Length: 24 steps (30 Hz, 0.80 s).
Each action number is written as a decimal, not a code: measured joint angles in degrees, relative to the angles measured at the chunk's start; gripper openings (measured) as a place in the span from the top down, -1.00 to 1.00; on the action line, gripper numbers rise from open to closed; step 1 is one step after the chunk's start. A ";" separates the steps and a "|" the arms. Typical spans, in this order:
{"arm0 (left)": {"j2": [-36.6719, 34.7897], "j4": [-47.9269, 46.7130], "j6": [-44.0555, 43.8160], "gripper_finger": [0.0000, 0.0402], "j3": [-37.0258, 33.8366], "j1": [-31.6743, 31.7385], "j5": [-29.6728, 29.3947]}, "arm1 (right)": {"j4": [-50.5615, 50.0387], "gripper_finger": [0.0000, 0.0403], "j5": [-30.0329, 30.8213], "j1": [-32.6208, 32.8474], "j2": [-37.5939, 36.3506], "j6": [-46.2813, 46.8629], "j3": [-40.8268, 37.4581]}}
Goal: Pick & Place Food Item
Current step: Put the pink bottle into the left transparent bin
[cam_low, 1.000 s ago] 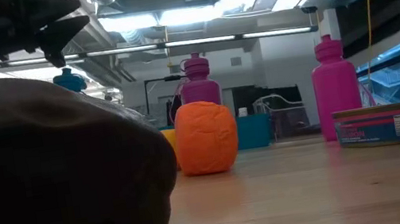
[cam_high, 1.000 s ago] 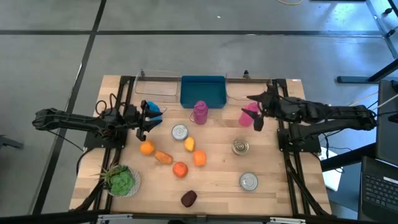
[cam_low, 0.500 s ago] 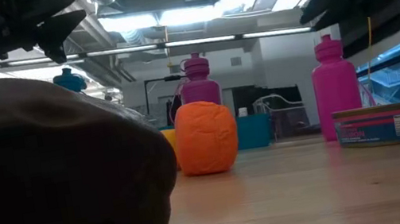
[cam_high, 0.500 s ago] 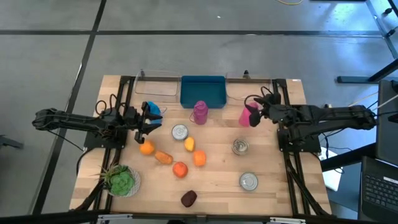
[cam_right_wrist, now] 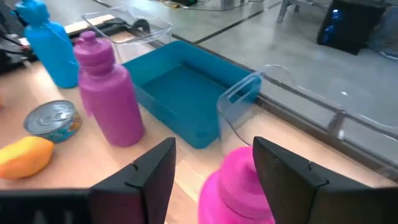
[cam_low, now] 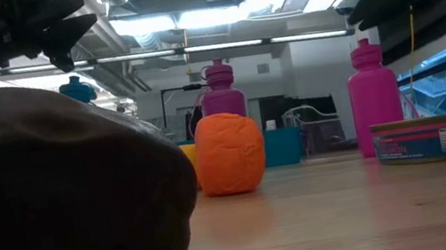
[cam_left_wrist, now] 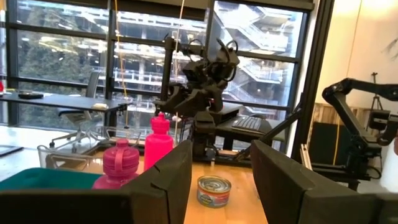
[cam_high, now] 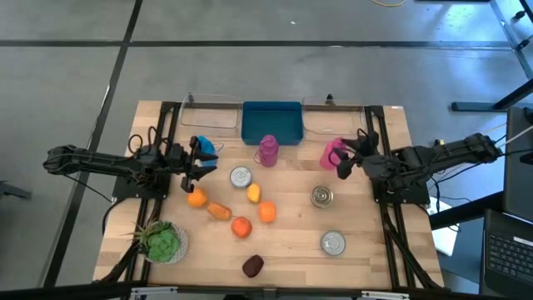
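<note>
Food items (cam_high: 241,226) dot wooden table (cam_high: 366,250); grey floor (cam_high: 250,67) around.

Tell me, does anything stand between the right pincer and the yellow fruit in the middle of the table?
Yes. The pink bottle stands right before the right pincer, and farther on a tin can sits beside the yellow fruit.
</note>
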 joint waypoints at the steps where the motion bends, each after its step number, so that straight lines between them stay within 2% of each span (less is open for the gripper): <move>1: 0.00 -0.12 0.00 0.23 0.00 0.00 -0.06 | -0.65 -0.04 0.93 0.56 0.00 0.69 0.00; 5: -0.02 -0.32 0.00 0.22 0.00 0.00 -0.11 | -1.32 -0.03 4.20 2.28 0.00 1.43 -0.02; 9: -0.02 -0.34 0.00 0.22 0.00 0.00 -0.11 | -2.19 -0.03 4.65 2.77 0.02 3.28 -0.27; 24: -0.02 -0.34 -0.02 0.23 0.00 0.00 -1.09 | 0.58 -0.03 10.97 2.64 0.02 11.48 -6.55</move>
